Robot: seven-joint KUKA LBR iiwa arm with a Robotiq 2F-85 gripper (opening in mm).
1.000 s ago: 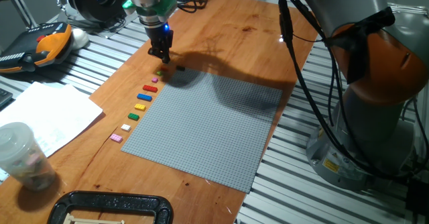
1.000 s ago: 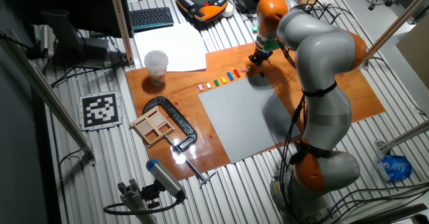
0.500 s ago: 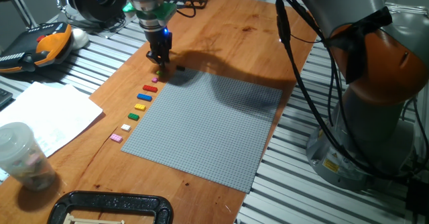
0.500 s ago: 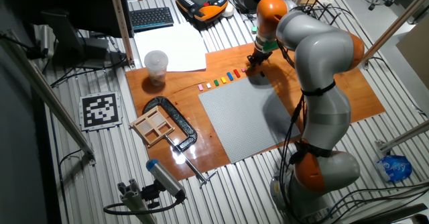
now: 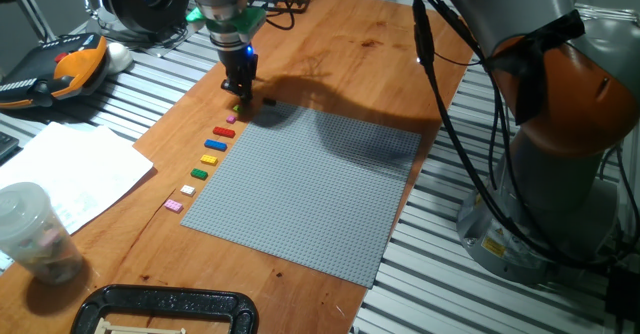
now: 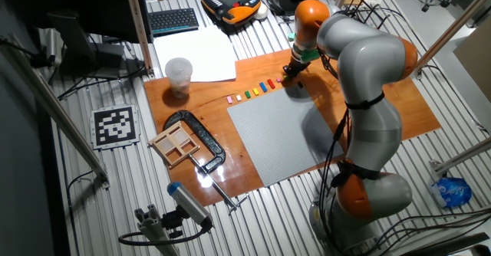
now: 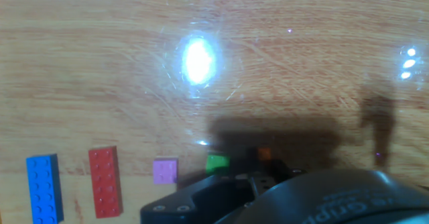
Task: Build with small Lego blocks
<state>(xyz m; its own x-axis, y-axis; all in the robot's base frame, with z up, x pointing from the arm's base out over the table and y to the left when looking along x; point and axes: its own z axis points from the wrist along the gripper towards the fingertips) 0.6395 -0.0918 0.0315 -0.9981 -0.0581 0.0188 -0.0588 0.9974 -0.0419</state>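
Hanging low over the wooden worktop [image 5: 330, 34], the pincer [image 5: 239, 93] sits in the upper left of one fixed view, its tips right at the far end of a row of small Lego blocks [image 5: 208, 154]. The jaws are nearly shut, though the fingers are dark and tiny in both fixed views, and the hand view shows only the blurred black body of the hand along its lower edge.

That row runs diagonally down toward the left beside the left edge of the grey baseplate [image 5: 310, 194], the bricks lying apart from one another on bare wood. A dark brick [image 5: 268, 101] lies just right of the pincer, near the baseplate's top corner.

From the hand view, along the bottom of the frame from left to right, lie a blue brick [image 7: 43, 187], a red brick [image 7: 106, 180], a pink brick [image 7: 165, 171], a green brick [image 7: 216, 162] and an orange brick [image 7: 265, 154], the last two just above the hand's dark body.

At the lower left of the same fixed view stands a clear plastic cup [image 5: 30, 229], beside a sheet of white paper [image 5: 70, 169].
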